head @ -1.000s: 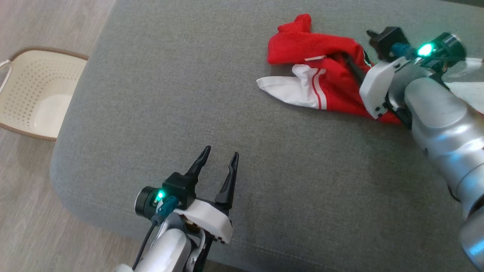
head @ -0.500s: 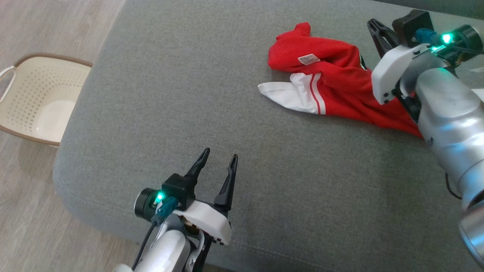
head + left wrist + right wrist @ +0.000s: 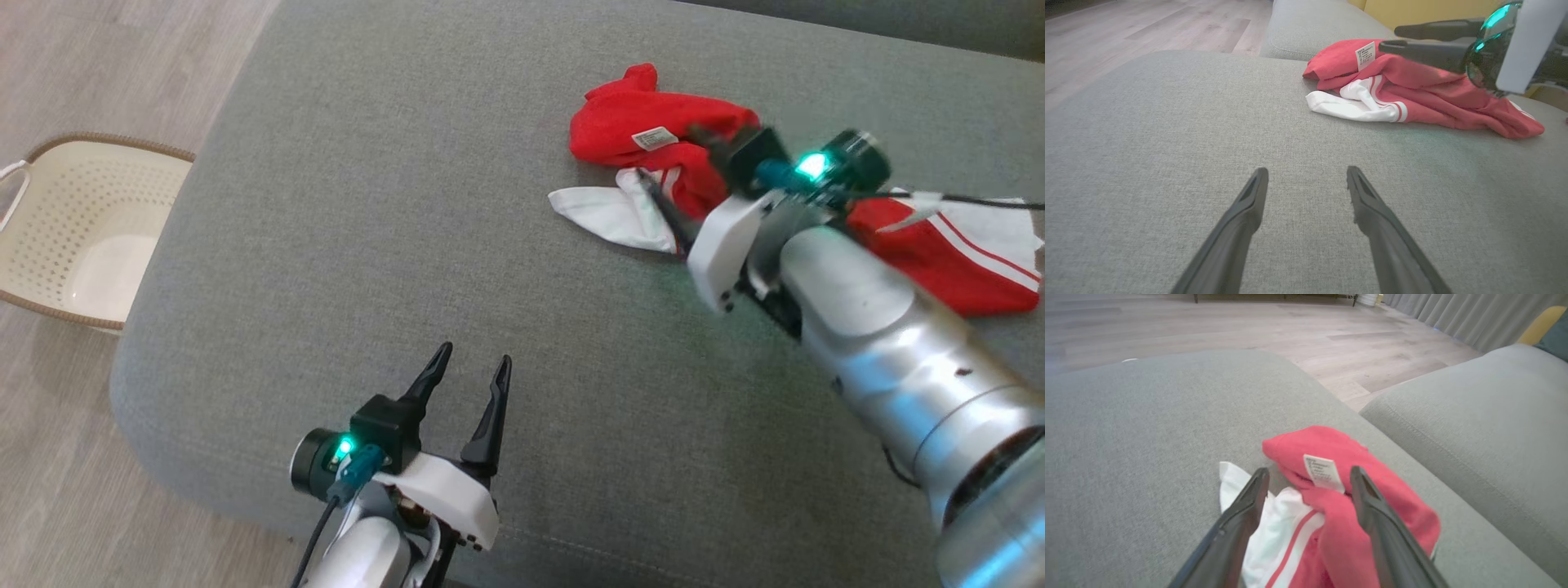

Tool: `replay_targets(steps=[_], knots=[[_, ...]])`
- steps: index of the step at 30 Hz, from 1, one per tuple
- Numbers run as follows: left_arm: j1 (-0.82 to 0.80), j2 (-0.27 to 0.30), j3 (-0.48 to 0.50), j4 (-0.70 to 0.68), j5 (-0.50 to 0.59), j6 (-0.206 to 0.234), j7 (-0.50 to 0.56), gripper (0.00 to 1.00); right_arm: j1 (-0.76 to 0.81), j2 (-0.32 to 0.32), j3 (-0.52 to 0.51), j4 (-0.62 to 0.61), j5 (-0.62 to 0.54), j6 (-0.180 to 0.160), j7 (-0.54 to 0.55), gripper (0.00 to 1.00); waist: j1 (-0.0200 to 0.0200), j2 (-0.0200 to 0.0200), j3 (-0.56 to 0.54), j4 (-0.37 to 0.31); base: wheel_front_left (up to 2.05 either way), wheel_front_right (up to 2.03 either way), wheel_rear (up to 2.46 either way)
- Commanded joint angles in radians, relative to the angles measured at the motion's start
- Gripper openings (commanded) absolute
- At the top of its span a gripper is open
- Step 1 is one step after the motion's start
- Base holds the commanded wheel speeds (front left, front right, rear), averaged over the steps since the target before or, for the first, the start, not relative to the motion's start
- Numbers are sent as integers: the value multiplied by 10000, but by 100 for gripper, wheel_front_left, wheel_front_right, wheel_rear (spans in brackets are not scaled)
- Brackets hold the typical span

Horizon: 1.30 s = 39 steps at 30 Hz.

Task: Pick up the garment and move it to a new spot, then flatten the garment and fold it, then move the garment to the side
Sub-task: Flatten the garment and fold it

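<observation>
The garment (image 3: 645, 122), a crumpled red jersey with white striped trim and a small white tag, lies on the grey sofa cushion (image 3: 367, 204) toward its far right. My right gripper (image 3: 673, 159) is open well above the garment's left end. In the right wrist view its fingers (image 3: 1249, 506) stand on either side of the red fold with the tag (image 3: 1323, 473), holding nothing. Seen from the left wrist, the right gripper (image 3: 1389, 37) hovers well above the garment (image 3: 1412, 90). My left gripper (image 3: 475, 354) is open and empty near the cushion's front edge, well short of the garment (image 3: 1331, 445).
A cream perforated basket (image 3: 106, 139) sits on the wood floor left of the cushion. A second grey cushion (image 3: 1474, 400) adjoins beyond the garment. Bare grey fabric spreads between my left gripper (image 3: 1307, 170) and the garment.
My right arm has swung from the garment's far right side to over its left end, uncovering the garment's right part. The tag has turned face up. The left arm has stayed put.
</observation>
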Motion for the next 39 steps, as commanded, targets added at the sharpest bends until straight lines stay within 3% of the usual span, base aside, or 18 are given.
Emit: replay_targets(steps=[1, 7, 13, 18, 27, 33, 34, 35, 37, 39], knots=[[-202, 22, 338, -260, -94, -6, -55, 100, 77, 116, 171, -386, 187, 35, 64, 100, 0, 0, 13, 17, 0, 0, 0], [-157, 22, 324, -253, -125, 42, -55, 100, 624, 32, 482, -766, 688, 35, 108, 100, 0, 0, 24, 2, 0, 0, 0], [-163, 22, 362, -229, -86, 5, -55, 100, 467, -52, 303, -80, 314, 35, -123, 100, 0, 0, 64, -8, 0, 0, 0], [-140, 22, 306, -199, -112, -25, -55, 100, 403, 173, 195, 387, 53, 35, -212, 100, 0, 0, 23, 104, 0, 0, 0], [-82, 22, 229, -218, -183, -57, -55, 100, 813, 525, 740, 17, 125, 35, -119, 100, 0, 0, 104, 338, 0, 0, 0], [-288, 22, -26, -274, -296, -56, -55, 100, 637, 759, 717, 605, 210, 35, 395, 98, 0, 0, 452, 862, 0, 0, 0], [-299, 22, -38, -274, -325, -28, -55, 100, 649, 787, 748, 689, 201, 35, 531, 86, 0, 0, 487, 928, 0, 0, 0], [-303, 22, -48, -266, -350, -11, -55, 100, 656, 808, 780, 768, 182, 35, 666, 63, 0, 0, 521, 987, 0, 0, 0], [-304, 22, -55, -254, -377, 7, -55, 100, 697, 831, 827, 914, 165, 35, 982, 0, 0, 0, 566, 1067, 0, 0, 0], [-296, 22, -33, -246, -408, 35, -55, 100, 673, 798, 769, 1029, 174, 35, 1132, 0, 0, 0, 586, 1090, 0, 0, 0]])
